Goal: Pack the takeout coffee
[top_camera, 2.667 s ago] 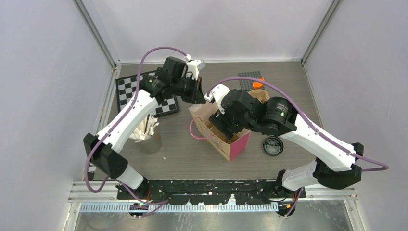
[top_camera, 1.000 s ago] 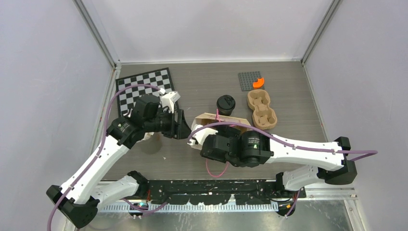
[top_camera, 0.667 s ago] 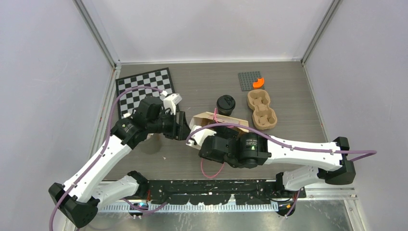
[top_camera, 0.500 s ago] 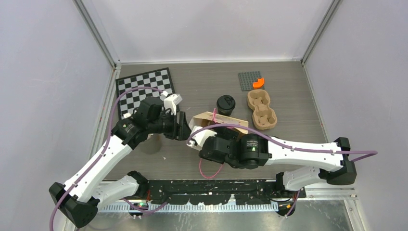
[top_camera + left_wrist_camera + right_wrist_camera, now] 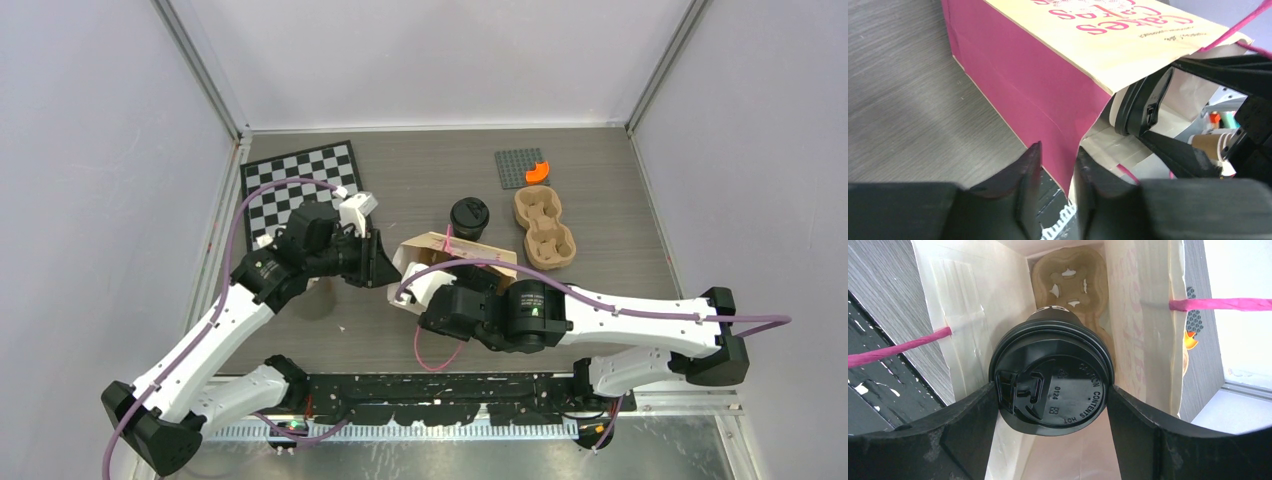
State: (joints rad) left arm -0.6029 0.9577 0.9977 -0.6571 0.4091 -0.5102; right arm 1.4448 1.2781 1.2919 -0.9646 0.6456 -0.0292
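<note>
Right gripper [image 5: 1051, 392], spread wide, holds a lidded cup [image 5: 1063, 370] inside the bag [image 5: 968, 315]; next, lower it into the carrier [image 5: 1068, 270]. Left gripper [image 5: 1058, 155] seemingly pinches the bag's edge.

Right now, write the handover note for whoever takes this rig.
Left gripper: fingers either side of the bag's mouth edge, jaws narrow; firm grip unclear.
Right gripper: shut on one lidded cup, inside the bag, in front of the carrier at its bottom.
Second cup: lidded, on the table just beyond the bag.
Done: both cups lidded, one inside the bag's mouth.
Left: seat and release it, then pack the second.
</note>
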